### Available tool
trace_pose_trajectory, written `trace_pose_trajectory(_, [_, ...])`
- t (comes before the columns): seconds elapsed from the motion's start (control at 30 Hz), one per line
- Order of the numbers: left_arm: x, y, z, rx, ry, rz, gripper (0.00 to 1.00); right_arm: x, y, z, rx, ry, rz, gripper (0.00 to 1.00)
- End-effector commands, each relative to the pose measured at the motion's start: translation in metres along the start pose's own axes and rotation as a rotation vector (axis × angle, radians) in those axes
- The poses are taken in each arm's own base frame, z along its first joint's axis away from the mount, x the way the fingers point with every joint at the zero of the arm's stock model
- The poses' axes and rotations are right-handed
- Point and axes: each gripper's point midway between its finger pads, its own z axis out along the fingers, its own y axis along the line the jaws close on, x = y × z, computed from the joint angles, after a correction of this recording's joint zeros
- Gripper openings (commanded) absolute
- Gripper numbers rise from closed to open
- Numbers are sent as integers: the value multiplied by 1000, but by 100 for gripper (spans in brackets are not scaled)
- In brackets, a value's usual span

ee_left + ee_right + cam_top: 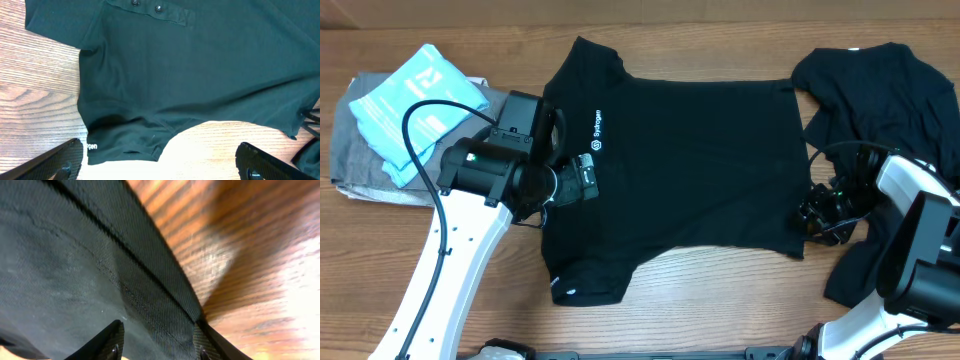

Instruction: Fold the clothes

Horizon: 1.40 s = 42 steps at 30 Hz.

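A black polo shirt [690, 170] lies spread flat on the wooden table [720, 310], collar to the left and hem to the right. White lettering marks its chest [596, 127]. My left gripper [585, 180] hovers over the collar end, jaws wide open and empty. In the left wrist view the left gripper [160, 167] frames the shirt [200, 75] and its lower sleeve [125, 147]. My right gripper [815, 213] sits at the hem's near right corner. The right wrist view shows the right gripper [157, 345] part open at a raised fold of the shirt's hem [165, 305]. A second black garment [880, 85] lies crumpled at the far right.
A grey folded garment [355, 165] with a light blue packet [415, 105] on top lies at the far left, beside my left arm. The crumpled black garment trails down past my right arm [920, 230]. Bare wood shows along the near edge.
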Motion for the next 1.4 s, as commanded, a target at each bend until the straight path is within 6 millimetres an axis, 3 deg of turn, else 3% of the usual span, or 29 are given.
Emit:
trace_pose_trajectory(0.0, [-4,-1,-8,11,-28,4,100,14,-9,9,23,59,28,49])
trace_pose_trajectory(0.53, [-4,-1,-8,11,-28,4,100,22,-4,-8,37,102,42,39])
trace_pose_trajectory(0.7, [-4,-1,-8,11,-27,4,100,28,-6,-8,44,126,53,45])
trace_pose_trajectory(0.93, [-4,-1,-8,11,-28,4,100,48,-4,3,-12,202,84,50])
trace_pose_trajectory(1.17, [-4,-1,-8,11,-28,4,100,46,-8,20,-30,179,100,50])
trace_pose_trajectory(1.23, [-4,-1,-8,11,-28,4,100,43,-8,21,-32,166,94,48])
trace_pose_trajectory(1.37, [-4,-1,-8,11,-28,4,100,38,-6,21,-37,148,85,31])
